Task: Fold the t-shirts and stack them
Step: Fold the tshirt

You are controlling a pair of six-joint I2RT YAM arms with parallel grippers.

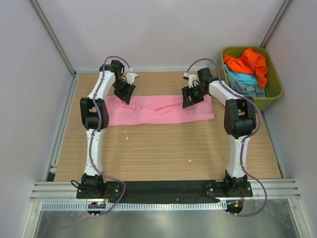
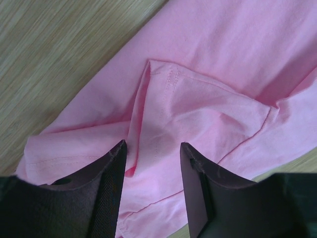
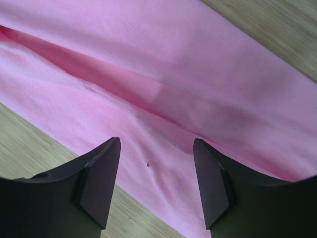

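A pink t-shirt (image 1: 158, 110) lies folded lengthwise into a long strip across the far half of the table. My left gripper (image 1: 124, 92) hovers over its left end, jaws open. In the left wrist view the left gripper (image 2: 152, 146) is above a folded-in sleeve (image 2: 198, 106), with the fabric below its tips and not pinched. My right gripper (image 1: 192, 96) hangs over the strip's right part. In the right wrist view the right gripper (image 3: 157, 141) stands open over smooth pink cloth (image 3: 198, 74) near its front edge. More t-shirts, orange (image 1: 247, 63), light blue (image 1: 241, 78) and grey-blue (image 1: 250, 89), sit crumpled in the tub.
An olive-green plastic tub (image 1: 275, 89) stands at the back right corner, beside the right wall. Bare wooden tabletop (image 1: 163, 148) stretches between the pink strip and the arm bases. Walls close in the left, back and right sides.
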